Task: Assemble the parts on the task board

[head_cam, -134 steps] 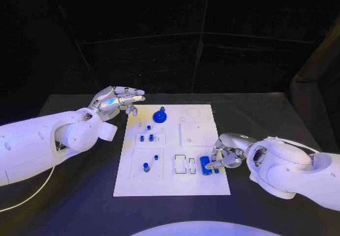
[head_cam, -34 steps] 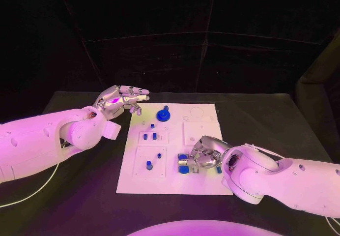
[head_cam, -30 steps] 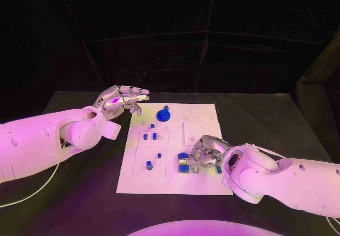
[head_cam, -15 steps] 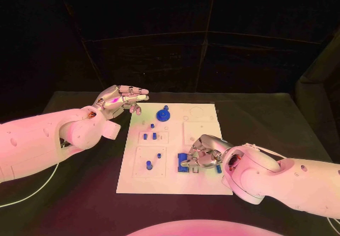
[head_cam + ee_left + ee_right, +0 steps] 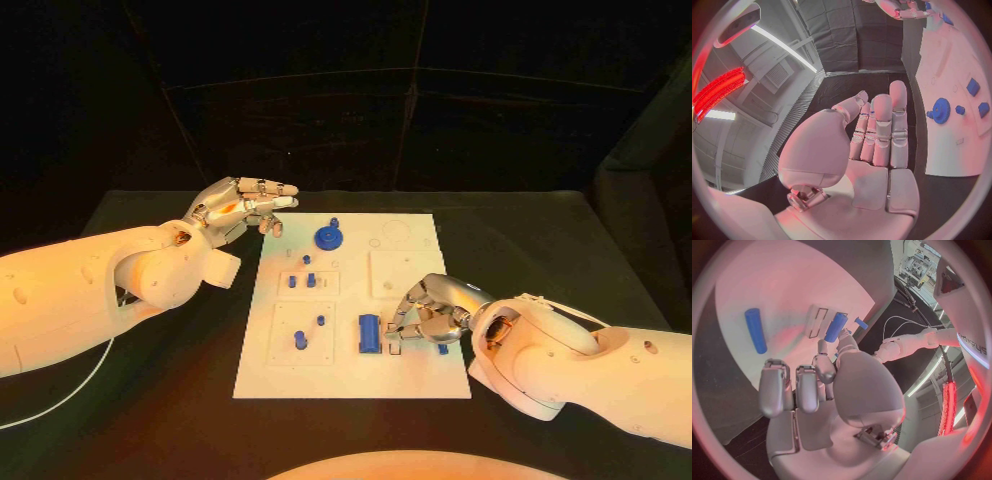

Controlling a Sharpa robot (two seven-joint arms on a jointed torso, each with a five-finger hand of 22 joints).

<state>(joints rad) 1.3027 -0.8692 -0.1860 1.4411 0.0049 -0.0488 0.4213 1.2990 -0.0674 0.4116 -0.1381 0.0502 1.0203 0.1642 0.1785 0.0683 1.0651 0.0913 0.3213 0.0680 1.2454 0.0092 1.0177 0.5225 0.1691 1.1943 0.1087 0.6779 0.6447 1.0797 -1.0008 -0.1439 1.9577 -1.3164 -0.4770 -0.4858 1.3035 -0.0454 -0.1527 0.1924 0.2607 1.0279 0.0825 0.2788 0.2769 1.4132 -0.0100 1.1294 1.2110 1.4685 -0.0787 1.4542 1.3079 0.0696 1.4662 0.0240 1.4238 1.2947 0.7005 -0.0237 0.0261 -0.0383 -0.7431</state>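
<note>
Toward the near edge of the task board (image 5: 418,375), a little right of its middle, a blue cylinder (image 5: 369,333) lies flat, lengthwise in the left one of two narrow rectangular slots. The slot just right of it (image 5: 817,320) is an empty outline. My right hand (image 5: 430,315) sits low over the board immediately right of that cylinder, fingers loosely curled toward it. My fingertips are just clear of the cylinder's right side.

A second blue cylinder (image 5: 754,330) lies loose on the board on the right side of my hand, near the board's right edge.

Further off, the near-left block carries two small blue pegs (image 5: 300,341), and the block beyond it carries more. A blue gear (image 5: 329,237) stands at the far end of the board. My left hand (image 5: 238,205) hovers by the far-left corner, well apart from all this, with its fingers extended and nothing in them.

I judge the step just done to be seating the first cylinder in its slot, and it looks about down. I have already let go and am moving away to the right. Then I would reach right for the loose cylinder, turn it in line with the empty slot and lower it in squarely.
</note>
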